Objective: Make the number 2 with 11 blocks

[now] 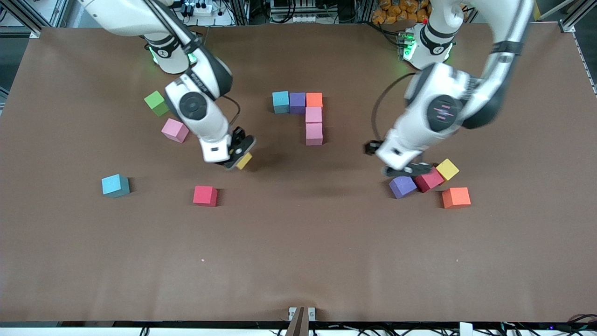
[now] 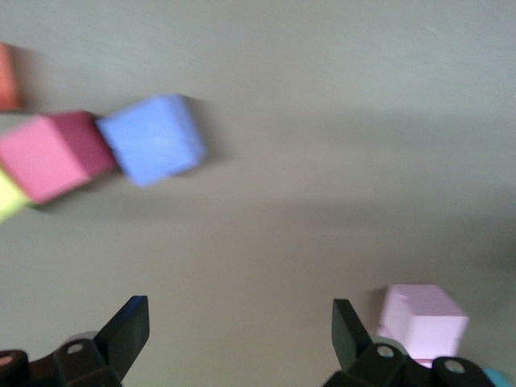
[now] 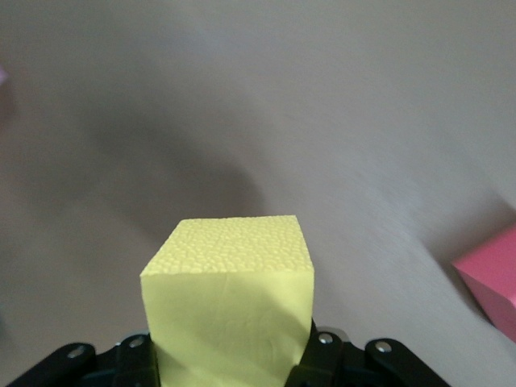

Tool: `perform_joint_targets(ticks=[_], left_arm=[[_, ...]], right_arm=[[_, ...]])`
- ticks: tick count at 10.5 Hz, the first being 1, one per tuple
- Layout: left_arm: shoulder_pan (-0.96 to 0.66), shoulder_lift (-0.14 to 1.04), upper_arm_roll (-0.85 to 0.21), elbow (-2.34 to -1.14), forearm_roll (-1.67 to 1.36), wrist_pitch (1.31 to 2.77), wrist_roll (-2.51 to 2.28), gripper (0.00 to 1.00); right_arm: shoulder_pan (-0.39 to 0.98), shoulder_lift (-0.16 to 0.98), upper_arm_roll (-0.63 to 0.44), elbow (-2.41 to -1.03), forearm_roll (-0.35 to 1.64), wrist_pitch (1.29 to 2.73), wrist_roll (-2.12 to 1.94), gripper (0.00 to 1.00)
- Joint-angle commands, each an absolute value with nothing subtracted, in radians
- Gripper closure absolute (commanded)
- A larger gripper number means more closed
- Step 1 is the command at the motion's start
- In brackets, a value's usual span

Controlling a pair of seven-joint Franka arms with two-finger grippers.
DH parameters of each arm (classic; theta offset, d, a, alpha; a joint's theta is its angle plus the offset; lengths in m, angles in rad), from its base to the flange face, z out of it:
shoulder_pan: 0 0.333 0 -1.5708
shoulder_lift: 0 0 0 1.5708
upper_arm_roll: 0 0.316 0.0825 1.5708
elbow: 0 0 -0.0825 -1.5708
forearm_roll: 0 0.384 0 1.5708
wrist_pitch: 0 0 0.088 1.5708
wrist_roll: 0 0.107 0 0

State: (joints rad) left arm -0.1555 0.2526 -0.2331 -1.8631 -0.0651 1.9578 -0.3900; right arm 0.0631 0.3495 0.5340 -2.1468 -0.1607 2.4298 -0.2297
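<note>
Clamped in the right gripper [image 1: 239,157]: a yellow block [image 3: 230,302], held above bare table [image 1: 298,242] near the part-built number 2 [image 1: 305,114] of five touching cubes. Fingers spread and empty on the left gripper [image 1: 405,169], high over a purple block [image 1: 402,186] touching a red block [image 1: 429,180].

Both arms were glossy white with dark grey joint caps, black cables, green base lights, and black hands.

right gripper [image 1: 239,156] clamped, left gripper [image 2: 240,339] (spread)
</note>
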Motion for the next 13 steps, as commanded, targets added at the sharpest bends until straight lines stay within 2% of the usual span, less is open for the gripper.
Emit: perform_joint_targets(ticks=[1, 3, 5, 8, 13], left_arm=[[-0.004, 0.198, -0.247, -1.898, -0.037, 1.908, -0.126, 0.00], [0.081, 0.209, -0.247, -1.923, 0.088, 1.910, 0.145, 0.00], [0.118, 0.199, -0.252, -1.977, 0.181, 1.934, 0.170, 0.00], [0.216, 0.193, -0.253, -2.104, 0.181, 2.110, 0.352, 0.00], [0.229, 0.140, -0.252, -2.229, 0.183, 2.192, 0.443, 0.00]], right_arm=[[0.145, 0.405, 0.531, -2.080, -0.156, 2.411, -0.242, 0.59], [0.231, 0.464, 0.529, -2.005, -0.164, 2.389, -0.242, 0.59], [0.302, 0.527, 0.526, -1.929, -0.216, 2.341, -0.242, 0.59], [0.350, 0.615, 0.526, -1.836, -0.351, 2.283, -0.244, 0.59], [0.397, 0.657, 0.525, -1.809, -0.428, 2.284, -0.308, 0.59]])
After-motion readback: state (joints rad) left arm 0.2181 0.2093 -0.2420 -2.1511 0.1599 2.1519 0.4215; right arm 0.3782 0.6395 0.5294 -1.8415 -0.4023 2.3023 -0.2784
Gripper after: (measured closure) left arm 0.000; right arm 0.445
